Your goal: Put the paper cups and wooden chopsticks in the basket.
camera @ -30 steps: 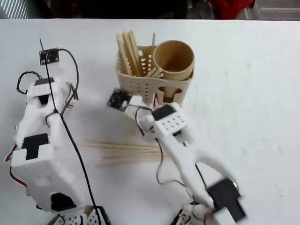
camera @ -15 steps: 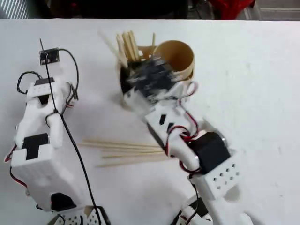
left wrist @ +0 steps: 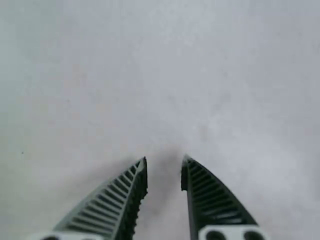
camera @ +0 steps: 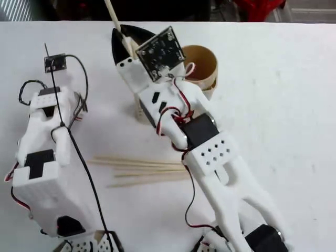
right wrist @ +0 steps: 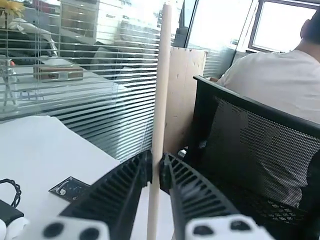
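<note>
— The right fingers (right wrist: 125, 185)?
— Clamped on one wooden chopstick (right wrist: 162, 75), raised by the basket (camera: 140, 111).
— The left fingers (left wrist: 125, 200)?
— Slightly parted, holding nothing, over the desk (left wrist: 150, 75); loose chopsticks (camera: 142, 169) lie between the arms.

Chopstick (right wrist: 161, 75) was pale wood; loose chopsticks (camera: 137, 164) were light beige. Paper cups (camera: 206, 62) were tan. Table (camera: 283, 94) was white. Left gripper (left wrist: 164, 161), right gripper (right wrist: 155, 156) were black, ribbed. Wires (camera: 182, 103) were red.

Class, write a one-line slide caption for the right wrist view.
Right gripper shut on a wooden chopstick, with window blinds behind.
</note>
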`<state>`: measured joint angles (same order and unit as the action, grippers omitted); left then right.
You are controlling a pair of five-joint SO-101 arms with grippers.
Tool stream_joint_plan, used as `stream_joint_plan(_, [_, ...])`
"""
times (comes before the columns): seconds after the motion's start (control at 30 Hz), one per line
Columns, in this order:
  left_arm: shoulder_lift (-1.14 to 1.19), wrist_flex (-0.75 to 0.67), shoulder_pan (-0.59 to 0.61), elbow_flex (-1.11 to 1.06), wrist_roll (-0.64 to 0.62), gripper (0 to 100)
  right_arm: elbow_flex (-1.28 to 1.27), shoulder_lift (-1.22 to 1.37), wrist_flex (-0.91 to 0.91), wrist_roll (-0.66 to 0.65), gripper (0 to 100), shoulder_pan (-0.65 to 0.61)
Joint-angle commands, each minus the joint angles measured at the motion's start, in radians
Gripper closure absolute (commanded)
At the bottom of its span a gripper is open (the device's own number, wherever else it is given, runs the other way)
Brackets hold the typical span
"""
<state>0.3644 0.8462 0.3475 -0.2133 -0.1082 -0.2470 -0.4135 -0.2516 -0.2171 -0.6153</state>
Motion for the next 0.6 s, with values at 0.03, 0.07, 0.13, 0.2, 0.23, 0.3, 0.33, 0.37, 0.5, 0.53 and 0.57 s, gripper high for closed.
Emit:
stream_joint_plan(0.03, [-0.004,-0.005,0.001,0.044,0.012,87,-0.009,0.001,0.067,-0.002,98.1,0.044])
stream_joint_plan(0.07, [-0.004,-0.005,0.001,0.044,0.012,87,-0.020,0.004,0.068,-0.002,98.1,0.047])
stream_joint_plan(0.13, [-0.004,-0.005,0.001,0.044,0.012,87,-0.043,0.005,0.068,-0.002,98.1,0.064])
stream_joint_plan(0.2, [-0.004,-0.005,0.001,0.044,0.012,87,-0.066,0.005,0.068,-0.003,98.1,0.073])
stream_joint_plan(0.23, [-0.004,-0.005,0.001,0.044,0.012,87,-0.077,0.004,0.062,-0.003,98.1,0.082])
stream_joint_plan(0.3, [-0.004,-0.005,0.001,0.044,0.012,87,-0.103,0.002,0.061,-0.003,98.0,0.096])
stream_joint_plan(0.33, [-0.004,-0.005,0.001,0.044,0.012,87,-0.117,-0.001,0.061,-0.003,97.4,0.097])
stream_joint_plan(0.37, [-0.004,-0.005,0.001,0.044,0.012,87,-0.130,-0.004,0.061,-0.003,95.4,0.099])
stream_joint_plan(0.5, [-0.004,-0.005,0.001,0.044,0.012,87,-0.150,-0.005,-0.001,-0.003,83.7,0.099])
stream_joint_plan(0.53, [-0.004,-0.005,0.001,0.044,0.012,87,-0.147,-0.007,-0.039,-0.002,83.1,0.097])
stream_joint_plan(0.57, [-0.004,-0.005,0.001,0.044,0.012,87,-0.135,-0.008,-0.079,-0.002,83.2,0.096])
